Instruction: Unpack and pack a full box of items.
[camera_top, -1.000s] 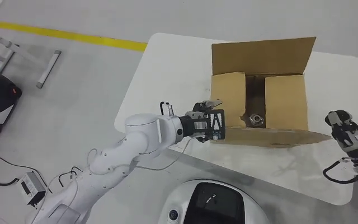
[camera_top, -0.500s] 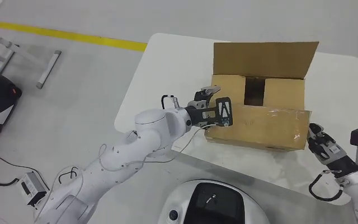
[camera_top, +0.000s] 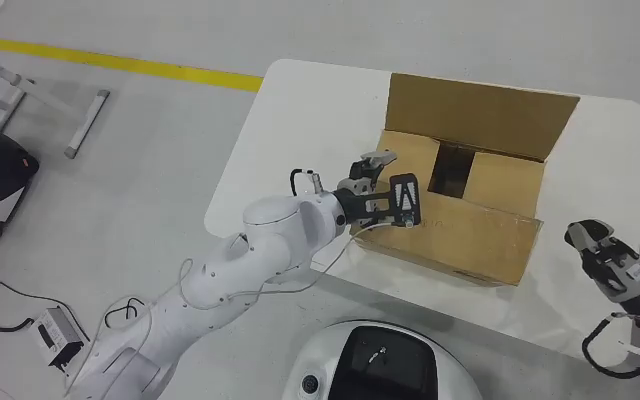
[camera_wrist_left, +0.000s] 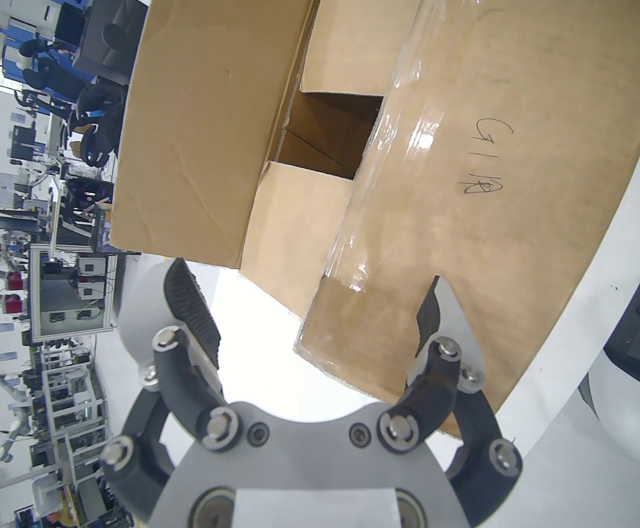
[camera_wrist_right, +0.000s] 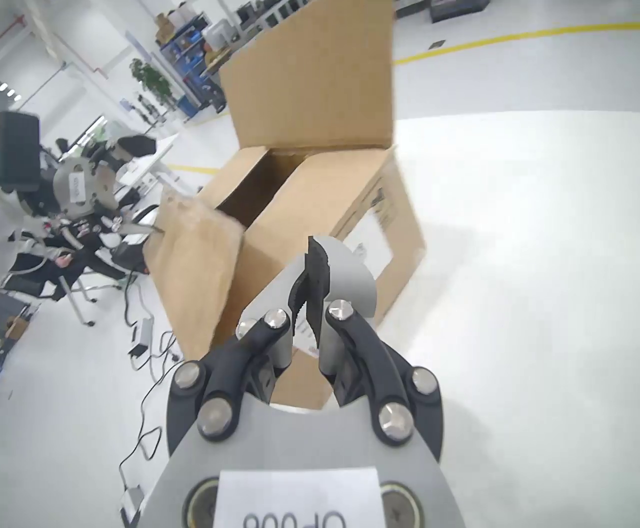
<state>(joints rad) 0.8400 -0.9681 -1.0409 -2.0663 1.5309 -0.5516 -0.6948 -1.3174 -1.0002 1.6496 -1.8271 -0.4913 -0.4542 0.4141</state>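
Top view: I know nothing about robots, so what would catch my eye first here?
A big cardboard box sits on the white table, its rear flap standing up and a dark opening showing between the inner flaps. The left gripper is open at the box's near corner, with that corner between its fingers. The right gripper, shut on nothing, hangs beside the box's other end.

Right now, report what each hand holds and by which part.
Nothing is held. The left hand is open at the corner of the taped box flap, not clamped; the right hand is shut on nothing.
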